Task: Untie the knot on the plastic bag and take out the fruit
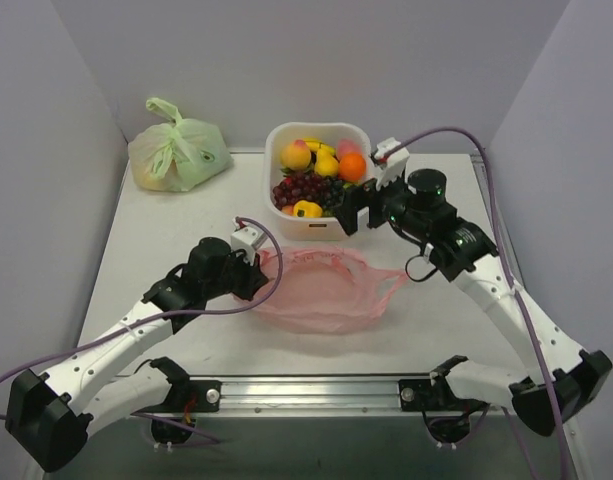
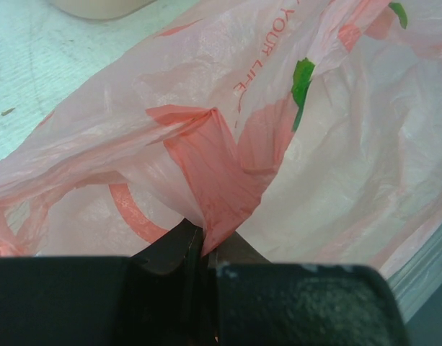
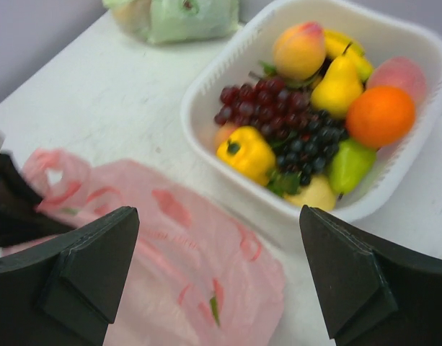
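Centre frame in the top view, the plastic bag (image 1: pixel 321 290) hangs slack, held up off the table (image 1: pixel 156 260) at its left end, its long axis running left to right across the picture. We see no bulge in it. The fruit (image 1: pixel 316 175) (grapes, an orange, a peach and others) sits in the white basket (image 1: pixel 276 140) just above it, towards the top of the frame. No tied knot shows; a loose handle loop (image 1: pixel 394 280) trails off the bag's right end.

The left gripper (image 1: pixel 261 268) is at the bag's left end and is the only one touching it. In its wrist view the fingers (image 2: pixel 184 249) are pressed together on a gathered fold of pink film, low in the frame.

The right gripper (image 1: pixel 361 205) hangs by the basket's lower right corner, above the bag's upper right edge and apart from it. Its jaws are spread wide and hold nothing, and its wrist view shows the fruit upper right and the bag lower left.

We judge the emptying all but done. Any further move turns on the left pinch at the bag's left end. A pale green bag (image 1: pixel 176 150) sits untouched in the upper left.
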